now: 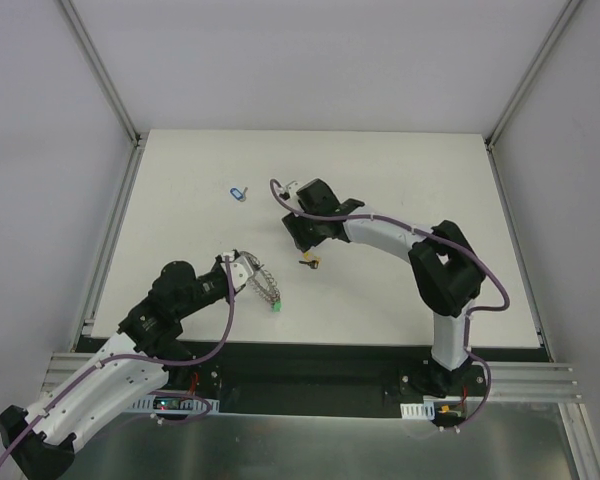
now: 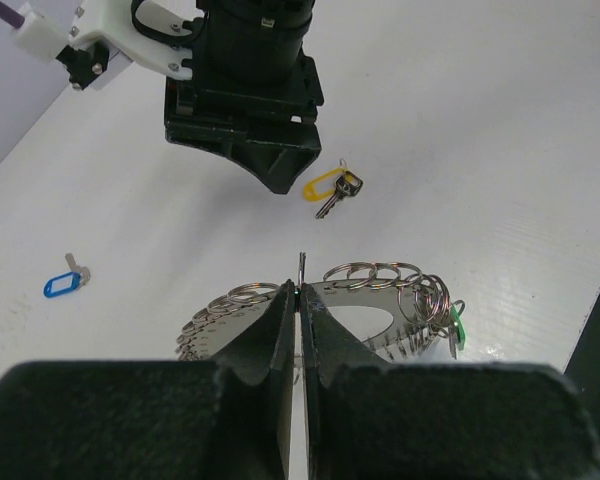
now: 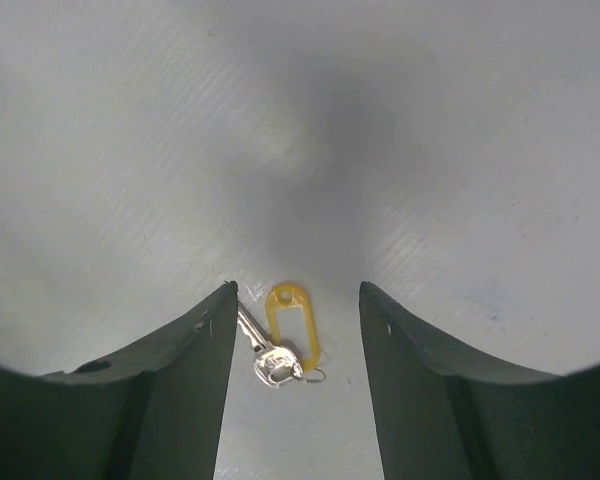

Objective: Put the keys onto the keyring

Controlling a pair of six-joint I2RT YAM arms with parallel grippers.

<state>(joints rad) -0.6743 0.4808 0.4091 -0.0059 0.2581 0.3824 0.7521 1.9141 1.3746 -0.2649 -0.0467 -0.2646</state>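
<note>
My left gripper (image 2: pixel 300 296) is shut on the near rim of the keyring (image 2: pixel 382 302), a flat grey metal ring with small split rings along its edge. A green key (image 2: pixel 458 328) hangs at the ring's right side. In the top view the keyring (image 1: pixel 266 284) sits just beyond the left gripper (image 1: pixel 244 272). A yellow-tagged key (image 3: pixel 292 328) lies flat on the table between the fingers of my open right gripper (image 3: pixel 297 290), close to the left finger and not gripped. The top view shows it (image 1: pixel 311 262) just below the right gripper (image 1: pixel 305 241). A blue key (image 1: pixel 238 192) lies apart at the far left.
The white table (image 1: pixel 410 180) is walled at the back and on both sides. The right gripper's black body (image 2: pixel 250 110) hangs just beyond the keyring in the left wrist view. The blue key (image 2: pixel 64 284) lies to the left of the ring.
</note>
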